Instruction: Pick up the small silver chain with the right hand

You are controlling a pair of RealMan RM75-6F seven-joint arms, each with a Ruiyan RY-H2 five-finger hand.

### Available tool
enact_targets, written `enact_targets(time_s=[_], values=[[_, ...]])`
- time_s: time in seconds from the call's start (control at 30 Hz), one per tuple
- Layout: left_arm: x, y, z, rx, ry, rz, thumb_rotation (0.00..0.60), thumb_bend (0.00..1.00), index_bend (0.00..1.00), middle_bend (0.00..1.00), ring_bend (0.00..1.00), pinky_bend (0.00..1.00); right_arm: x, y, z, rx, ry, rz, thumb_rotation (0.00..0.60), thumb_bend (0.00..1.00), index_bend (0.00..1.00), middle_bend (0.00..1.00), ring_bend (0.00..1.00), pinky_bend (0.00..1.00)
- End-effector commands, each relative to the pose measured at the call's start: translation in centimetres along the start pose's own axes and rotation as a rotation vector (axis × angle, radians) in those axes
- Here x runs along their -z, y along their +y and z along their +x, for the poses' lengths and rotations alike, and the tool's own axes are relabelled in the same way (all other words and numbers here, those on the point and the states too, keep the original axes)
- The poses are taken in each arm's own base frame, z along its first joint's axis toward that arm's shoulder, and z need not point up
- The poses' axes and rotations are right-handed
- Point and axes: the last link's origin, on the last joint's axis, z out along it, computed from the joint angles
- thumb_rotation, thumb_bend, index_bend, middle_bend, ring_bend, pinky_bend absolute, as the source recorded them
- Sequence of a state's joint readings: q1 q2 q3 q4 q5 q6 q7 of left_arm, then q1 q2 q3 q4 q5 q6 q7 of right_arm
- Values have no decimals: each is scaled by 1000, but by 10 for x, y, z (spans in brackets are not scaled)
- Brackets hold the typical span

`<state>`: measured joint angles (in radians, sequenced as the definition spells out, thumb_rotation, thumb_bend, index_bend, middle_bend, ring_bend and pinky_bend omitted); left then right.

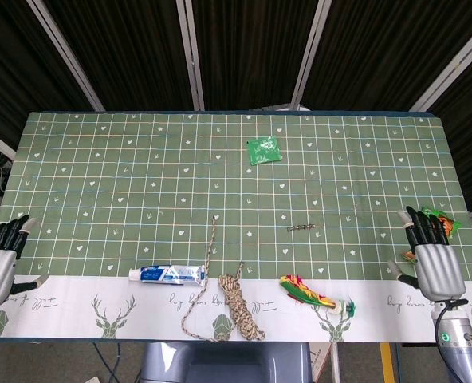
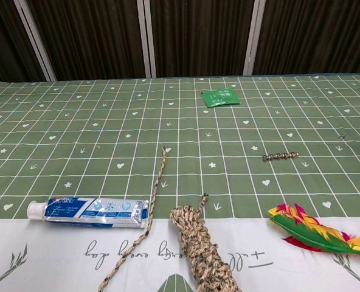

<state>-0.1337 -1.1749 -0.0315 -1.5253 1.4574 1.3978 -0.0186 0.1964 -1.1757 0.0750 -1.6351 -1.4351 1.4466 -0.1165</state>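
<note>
Right robot hand (image 1: pixel 434 259) sits at the worktop's (image 1: pixel 100 159) edge, fingers spread, holding nothing. Chain (image 1: pixel 300 228) lies flat and straight, well to that hand's left and slightly farther out, not touched. Left robot hand (image 1: pixel 1 255) also empty, fingers apart.

Risks, as I judge them: chain is thin and flat on cloth, so fingertips may slide over it or push it along. The feather (image 1: pixel 312 294) lies nearer the hand's left; a low sweep could drag it.

A small silver chain (image 2: pixel 280 157) lies on the green cloth (image 2: pixel 107 121), well apart from the toothpaste tube (image 2: pixel 89 212).
</note>
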Motion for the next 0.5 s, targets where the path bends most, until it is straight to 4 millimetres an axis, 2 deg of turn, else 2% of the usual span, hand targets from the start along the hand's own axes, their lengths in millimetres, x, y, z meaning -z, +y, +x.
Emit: enact_targets(time_s=[0.03,0.17,0.3,0.4,0.5], values=[[1,-1,0,-1,-2,3,600,82,0,0,0,0,0,-1,-1,-2,-2,3,600,189,12,0,0,0],[1,0,1,3,2,6,600,83,0,0,0,0,-2,-3,-2,-14,-10,3,600,187,34,0,0,0],[1,-1,1,2,2,7,600,82,0,0,0,0,-8,-7,-2,-23,-19,11,600,183,163,2,0,0],[0,-1,1,4,3,11,600,83,0,0,0,0,-19,-12,-1,-28,-25,27,600,177,277,55,0,0],[-1,0,0,6,0,9,600,82,0,0,0,0,-33,-17,-6,-29,-46,36,600,176,339,100,0,0]])
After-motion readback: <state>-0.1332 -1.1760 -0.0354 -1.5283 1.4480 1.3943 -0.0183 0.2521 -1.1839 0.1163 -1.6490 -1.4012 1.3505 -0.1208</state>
